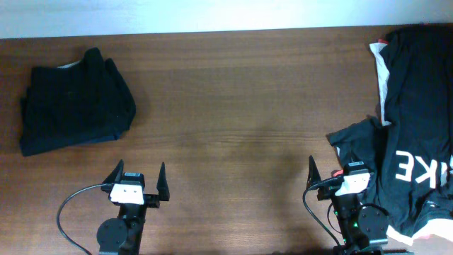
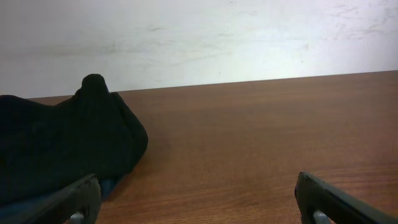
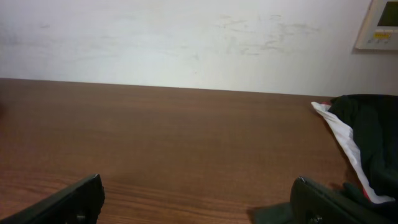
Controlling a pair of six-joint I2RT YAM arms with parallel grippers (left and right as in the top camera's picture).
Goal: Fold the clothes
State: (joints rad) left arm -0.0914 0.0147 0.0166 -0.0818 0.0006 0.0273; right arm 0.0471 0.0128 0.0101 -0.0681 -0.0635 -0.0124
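The brown wooden table [image 1: 241, 106] offers free room at centre. A folded black fabric bundle [image 1: 74, 99] lies far-left; a rumpled black T-shirt with white letters and pale trim [image 1: 417, 106] covers the right edge. The left gripper [image 1: 138, 172] and right gripper [image 3: 199, 202] rest with jaws spread wide, empty.
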